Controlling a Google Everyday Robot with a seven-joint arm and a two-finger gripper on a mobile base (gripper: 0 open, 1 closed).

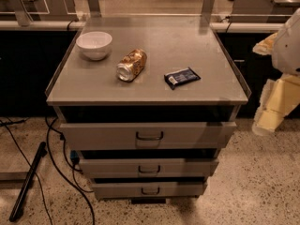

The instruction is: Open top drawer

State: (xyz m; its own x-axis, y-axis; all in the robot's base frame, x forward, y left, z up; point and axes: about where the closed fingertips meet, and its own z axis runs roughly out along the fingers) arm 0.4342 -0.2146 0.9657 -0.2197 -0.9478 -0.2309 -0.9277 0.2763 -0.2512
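Note:
The top drawer (pixel 101 136) is the widest, tallest grey front of three, with a small dark loop handle (pixel 149 136) at its centre. It stands a little forward of the cabinet top, with a dark gap above it. My gripper (pixel 273 108), cream-coloured, hangs at the right edge of the camera view. It is beside the cabinet's right front corner, well above the drawer's height, and apart from the drawer and its handle. The white arm (pixel 289 43) rises above it.
On the grey cabinet top (pixel 154 86) are a white bowl (pixel 94 44), a can lying on its side (pixel 131 64) and a dark snack packet (pixel 182 77). Two narrower drawers (pixel 108 167) sit below. Cables and a black bar (pixel 28 182) lie on the floor at the left.

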